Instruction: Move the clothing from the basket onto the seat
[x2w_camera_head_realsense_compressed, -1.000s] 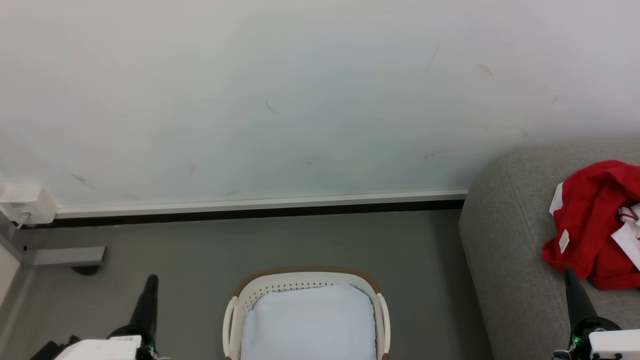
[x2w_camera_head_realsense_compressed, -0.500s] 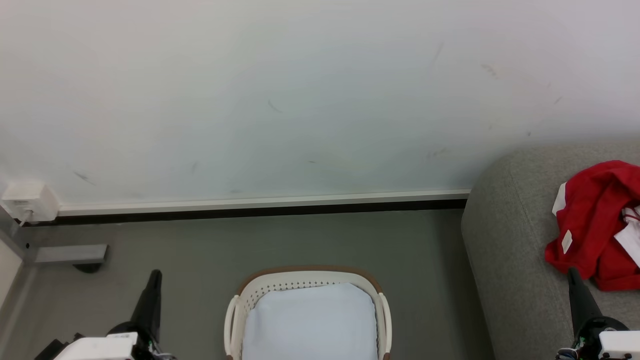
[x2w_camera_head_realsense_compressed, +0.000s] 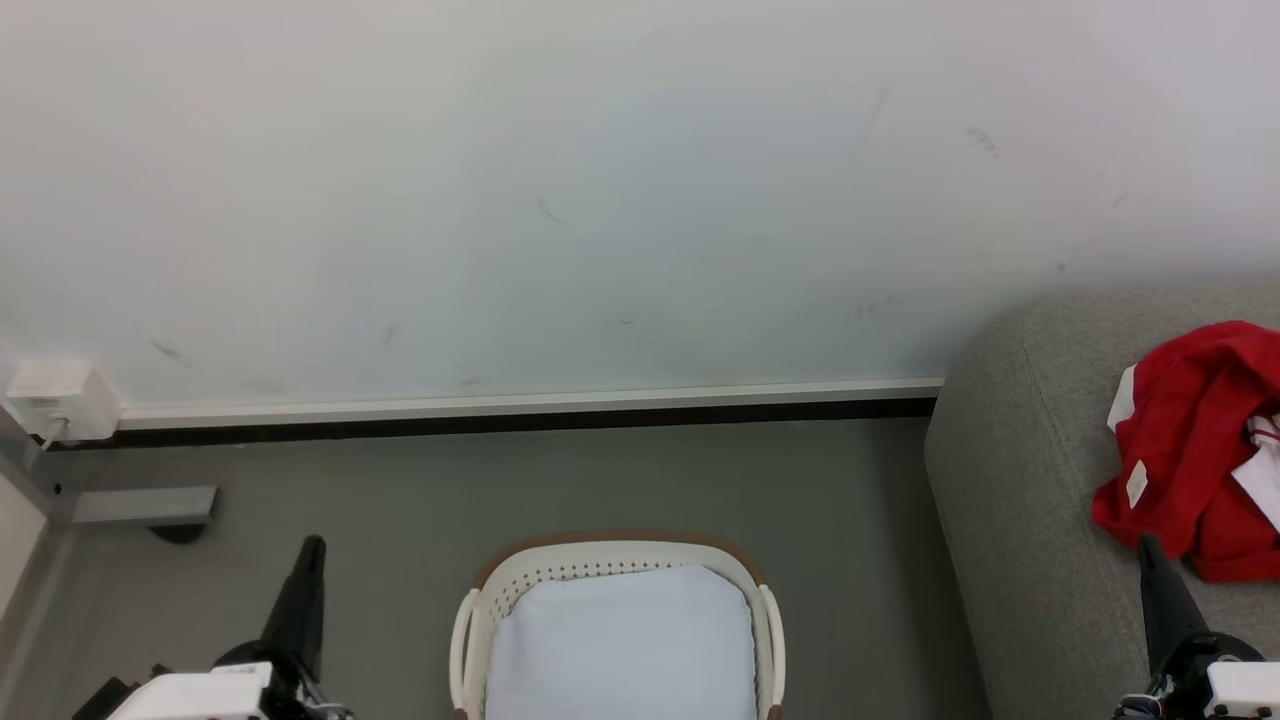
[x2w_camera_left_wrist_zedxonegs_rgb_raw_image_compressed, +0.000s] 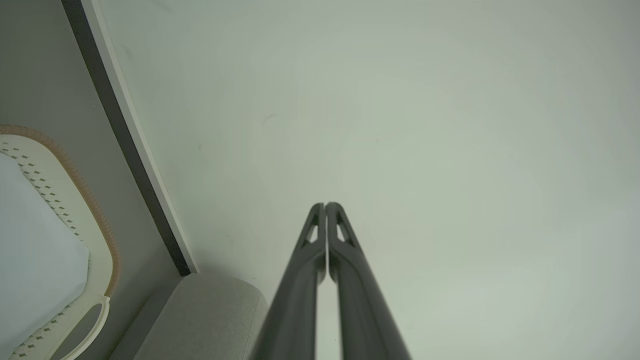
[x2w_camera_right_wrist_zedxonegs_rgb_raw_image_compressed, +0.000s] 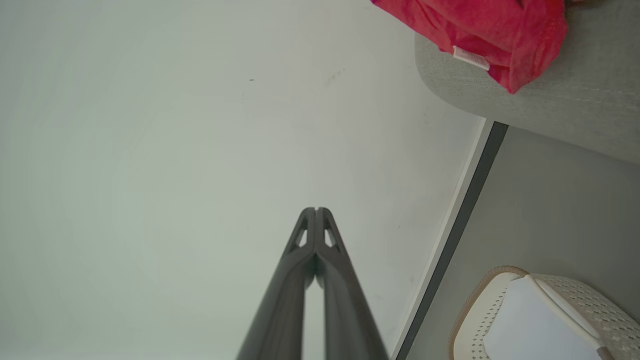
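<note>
The left end effector sits at 7 o'clock in the head view, its two fingers clenched together on nothing and pointing at the wall. At 6 o'clock the basket stands on the floor; the part of its inside in view holds a pale lining, and its near end is cut off by the frame.

At 4 o'clock is the seat, and on it, at 3 o'clock, lies the clothing: a crumpled red heap with white trim and a small white tag, running off the right edge, so I cannot tell its long axis. The right end effector, also clenched and empty, has its tip just short of the heap, which lies from it towards 12 to 1 o'clock. The right arm is far nearer; from the left one the heap is well apart, towards 3 o'clock.

Judging by this, the clothing is already placed and little remains.
</note>
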